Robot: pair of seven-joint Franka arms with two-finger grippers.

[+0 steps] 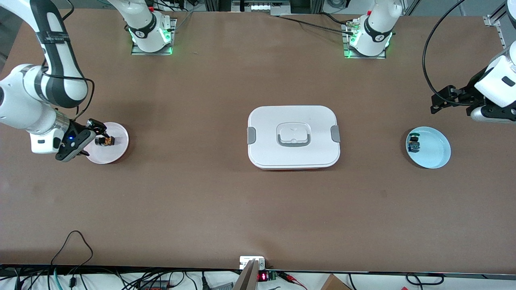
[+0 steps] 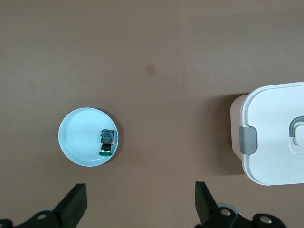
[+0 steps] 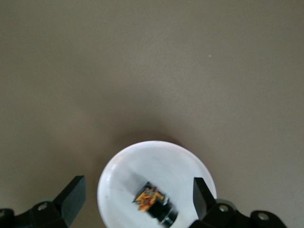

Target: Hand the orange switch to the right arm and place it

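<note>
The orange switch [image 1: 105,141] lies on its side on a pale pink plate [image 1: 117,152] at the right arm's end of the table. My right gripper [image 1: 93,139] hangs well above that plate, open, with the switch well below its spread fingers and untouched. In the right wrist view the switch [image 3: 154,205] rests on the plate [image 3: 156,161] below the open gripper's [image 3: 137,189] fingers. My left gripper [image 1: 441,100] waits open and empty over bare table beside a light blue plate [image 1: 437,151]; the left wrist view shows it [image 2: 140,195] with its fingers wide apart.
A white lidded box [image 1: 293,137] with grey clips sits at the table's middle, also in the left wrist view [image 2: 275,137]. A green-capped blue switch [image 1: 413,144] lies in the light blue plate, as the left wrist view shows the switch [image 2: 108,140] and plate [image 2: 71,142].
</note>
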